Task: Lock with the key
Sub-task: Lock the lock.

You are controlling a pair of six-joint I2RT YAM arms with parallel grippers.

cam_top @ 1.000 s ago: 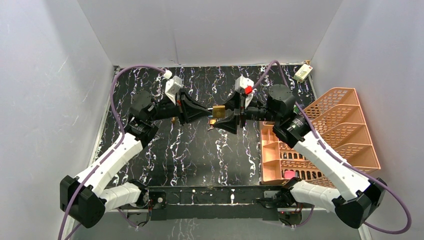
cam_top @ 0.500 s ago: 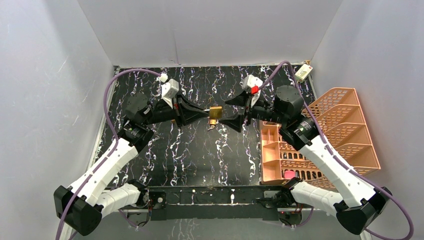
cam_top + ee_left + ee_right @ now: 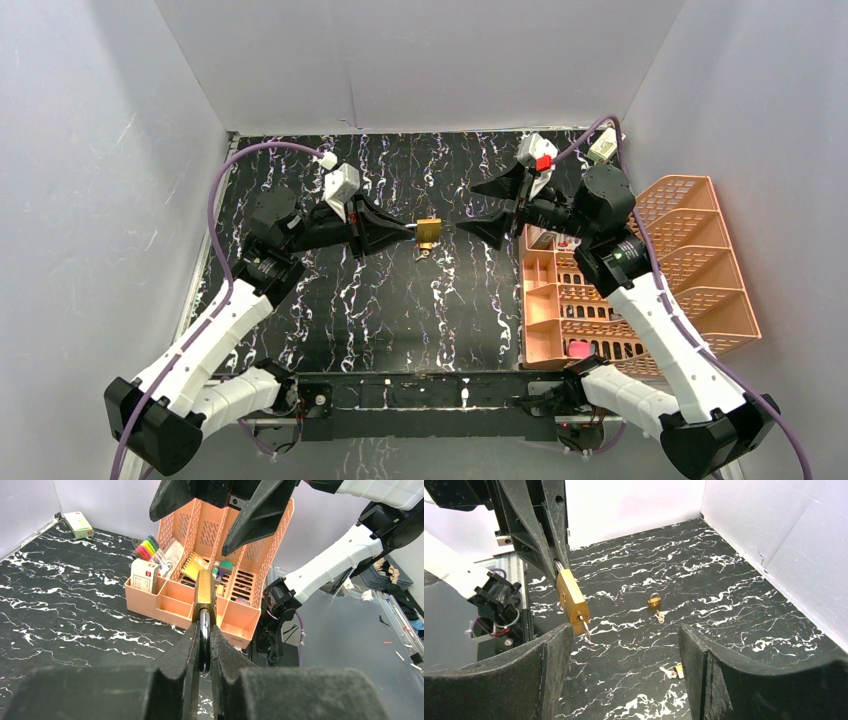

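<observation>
**Lock gripped by the left tool, right tool spread wide just short of it**

The brass lock (image 3: 430, 232) hangs in the air above the middle of the table (image 3: 400, 310), nearer the far wall than the arm bases. The left tool (image 3: 412, 230) is clamped narrow on its shackle, one finger on each side of the steel loop. The brass body sticks out past the fingertips toward the right arm. Whether the shackle is pushed home cannot be told, since the fingers cover its ends.

In the right wrist view the lock's bottom face tilts down toward the camera. The key (image 3: 585, 628) sticks out of the keyhole there, with nothing holding it.

The right tool (image 3: 466, 208) faces the lock from the other side with its fingers spread wide. It holds nothing. Its tips stand near the lock but apart from it, touching neither lock nor key.

On the table below, left of the held lock in the top view, a small lock (image 3: 654, 600) lies with a loose key (image 3: 660, 616) just beside it. Another small brass piece with a key lies nearer the right wrist camera, too small to make out.

An orange rack (image 3: 690, 215) stands at the table's right edge, with coloured pens (image 3: 147, 547) in one compartment. A white box (image 3: 603, 147) lies at the far right corner.
</observation>
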